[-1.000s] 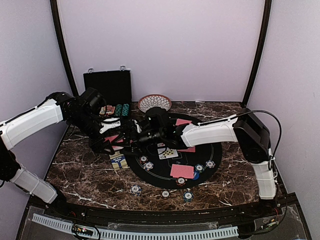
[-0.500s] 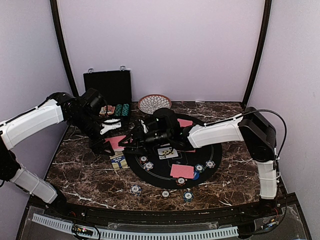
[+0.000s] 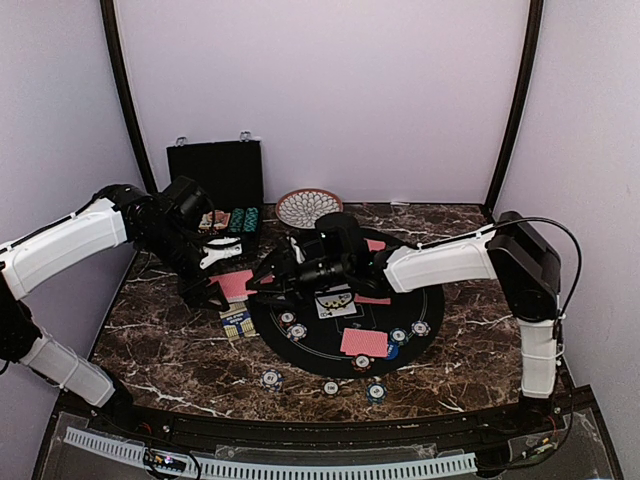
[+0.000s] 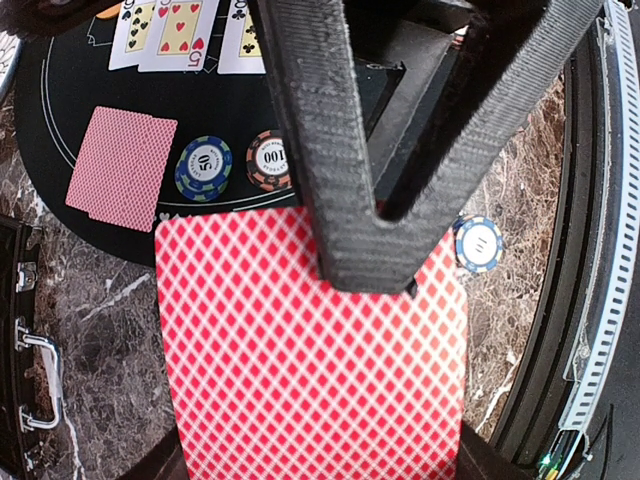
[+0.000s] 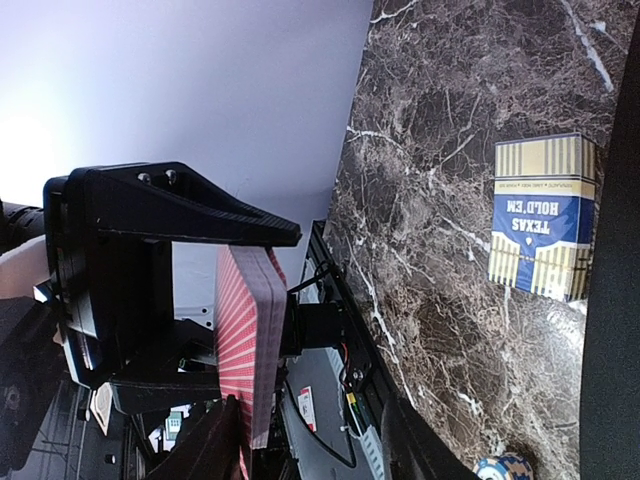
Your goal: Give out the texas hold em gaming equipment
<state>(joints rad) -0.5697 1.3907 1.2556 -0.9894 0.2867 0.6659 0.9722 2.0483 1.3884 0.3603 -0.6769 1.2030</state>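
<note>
Red-backed deck (image 4: 310, 400) clamped in the left gripper (image 4: 365, 272), fingers apart on its opposite edges, held over the marble tabletop (image 3: 170, 340) just left of the round black mat (image 3: 425, 295).

Changed over the last second: right gripper (image 3: 268, 281) drawn back from the deck toward the mat, now near it but apart; left arm and deck unmoved. Reads as a card pull just tried. Right fingertips (image 5: 215, 450) spread at the bottom of the right wrist view, with no card visible between them, so probably nothing taken and the next deal not yet made.

In the left wrist view:
- face-up cards (image 4: 170, 30) in a row on the mat
- face-down cards (image 4: 120, 168) beside a blue chip (image 4: 203, 168) and an orange chip (image 4: 270, 160)
- another chip (image 4: 478, 244) out on the marble

In the right wrist view:
- deck seen edge-on, a thick stack, many cards left to hand out
- blue-and-gold Texas Hold'em box (image 5: 545, 215) flat on the marble

In the top view:
- both arms together
- black case (image 3: 215, 175) open at the back left
- patterned dish (image 3: 308, 206) beside it
</note>
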